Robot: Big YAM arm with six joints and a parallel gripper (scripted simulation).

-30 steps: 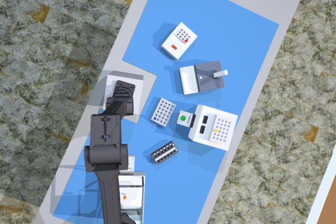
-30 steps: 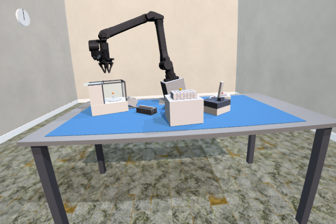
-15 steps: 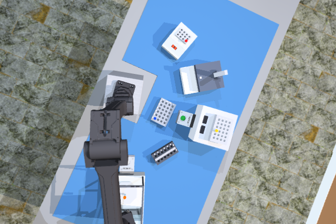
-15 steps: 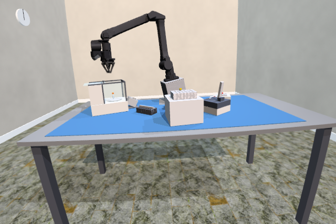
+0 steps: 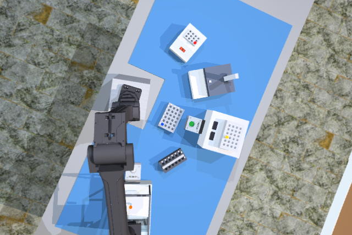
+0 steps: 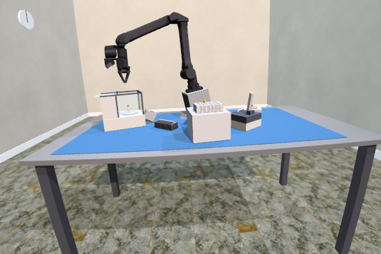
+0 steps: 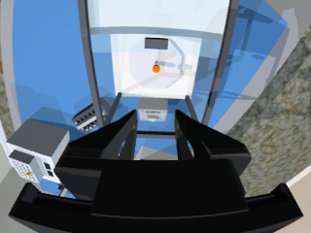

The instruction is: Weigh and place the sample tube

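Observation:
Tube A, orange-capped (image 5: 130, 207) (image 6: 128, 106) (image 7: 155, 69), stands upright on the pan (image 6: 135, 112) inside the glass box of the balance (image 5: 137, 181) (image 6: 122, 123). The door pane (image 7: 160, 15) is slid toward the back and leaves the box top open over the tube. The sloping front panel (image 5: 132, 176) (image 7: 153, 115) carries the white key; no lit lamp can be made out. My gripper (image 6: 124, 81) (image 7: 155, 115) is partly open and empty, above the box. The dry block (image 5: 187, 47) holds a red-capped tube. The lever (image 5: 230, 77) (image 6: 250, 102) of the SP stands raised.
The tube rack (image 5: 171, 117) holds a blue-capped tube. The mixer (image 5: 205, 138) (image 6: 211, 128) has a yellow-capped tube and a green button at its front. The black magnet block (image 5: 171, 160) (image 6: 166, 124) lies between the mixer and the balance. Glass walls and dark frame bars surround the pan.

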